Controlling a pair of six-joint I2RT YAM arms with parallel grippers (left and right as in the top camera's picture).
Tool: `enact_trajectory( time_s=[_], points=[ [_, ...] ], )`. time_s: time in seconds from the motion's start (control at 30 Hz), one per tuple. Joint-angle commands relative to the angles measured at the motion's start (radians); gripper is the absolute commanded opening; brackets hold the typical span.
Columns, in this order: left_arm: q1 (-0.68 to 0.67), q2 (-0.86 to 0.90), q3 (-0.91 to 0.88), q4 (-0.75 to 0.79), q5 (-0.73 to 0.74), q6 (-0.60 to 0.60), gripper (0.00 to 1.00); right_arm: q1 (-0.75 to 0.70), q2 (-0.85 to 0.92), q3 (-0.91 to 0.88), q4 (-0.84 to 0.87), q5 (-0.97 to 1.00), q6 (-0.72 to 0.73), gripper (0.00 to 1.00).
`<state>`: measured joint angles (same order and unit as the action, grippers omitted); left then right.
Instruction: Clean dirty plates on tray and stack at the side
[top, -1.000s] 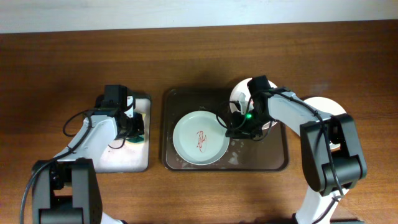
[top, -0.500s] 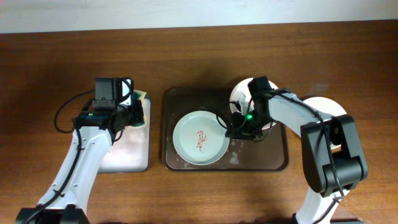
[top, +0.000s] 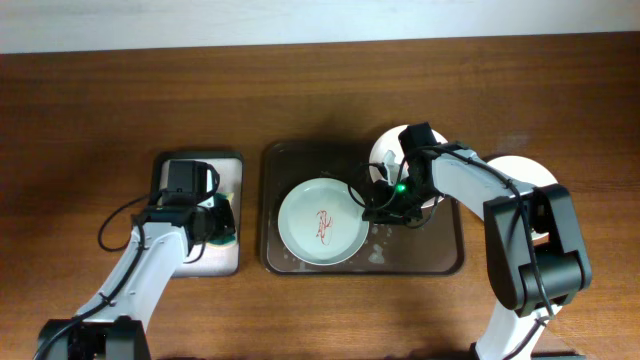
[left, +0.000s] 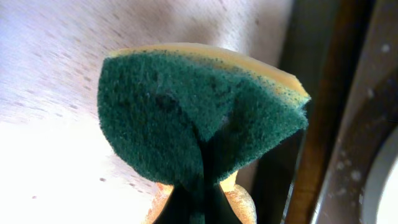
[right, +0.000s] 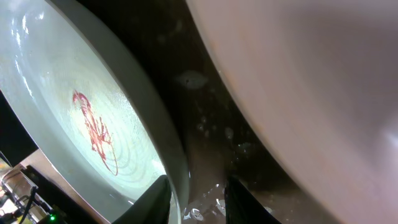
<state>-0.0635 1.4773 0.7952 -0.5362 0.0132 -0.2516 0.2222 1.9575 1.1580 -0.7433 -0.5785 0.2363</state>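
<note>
Left gripper (top: 217, 222) pinches green sponge (left: 199, 124), centre-left; right gripper (right: 200, 200) straddles smeared plate (top: 322, 222) rim on tray (top: 440, 256) — clamped or not, cannot tell.

Wooden table (top: 100, 100) — tray (top: 440, 255), sponge tray (top: 215, 262), white plate (top: 522, 170).

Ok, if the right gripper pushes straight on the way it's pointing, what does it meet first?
Probably the rim of the smeared plate, which sits between the right gripper's open fingertips; beyond it lies the wet tray floor. Depth is unclear.
</note>
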Motion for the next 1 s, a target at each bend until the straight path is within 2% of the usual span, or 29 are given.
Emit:
enact_trajectory(
  time_s=[0.0, 0.13, 0.3, 0.4, 0.57, 0.7, 0.8, 0.97],
  points=[
    [-0.002, 0.001, -0.009, 0.041, 0.109, -0.017, 0.0, 0.0, 0.026, -0.036, -0.004, 0.066, 0.008, 0.31],
    [-0.002, 0.001, -0.009, 0.125, 0.212, -0.018, 0.0, 0.0, 0.026, -0.036, -0.004, 0.066, 0.008, 0.31],
    [-0.002, 0.077, -0.009, 0.14, 0.212, -0.044, 0.0, 0.0, 0.026, -0.036, -0.007, 0.066, 0.008, 0.31],
    [-0.016, 0.101, -0.009, 0.201, 0.217, -0.043, 0.0, 0.0, 0.026, -0.036, -0.008, 0.066, 0.008, 0.31],
    [-0.02, 0.101, -0.009, 0.301, 0.365, -0.044, 0.0, 0.0, 0.026, -0.036, -0.008, 0.066, 0.008, 0.31],
    [-0.06, 0.101, -0.009, 0.298, 0.365, -0.043, 0.0, 0.0, 0.026, -0.036, -0.008, 0.066, 0.008, 0.31],
    [-0.06, 0.024, 0.05, 0.229, 0.177, -0.019, 0.0, 0.0, 0.026, -0.036, -0.011, 0.066, 0.008, 0.31],
    [-0.137, -0.047, 0.12, 0.182, 0.193, -0.018, 0.0, 0.0, 0.026, -0.036, -0.011, 0.066, 0.008, 0.31]
  ],
)
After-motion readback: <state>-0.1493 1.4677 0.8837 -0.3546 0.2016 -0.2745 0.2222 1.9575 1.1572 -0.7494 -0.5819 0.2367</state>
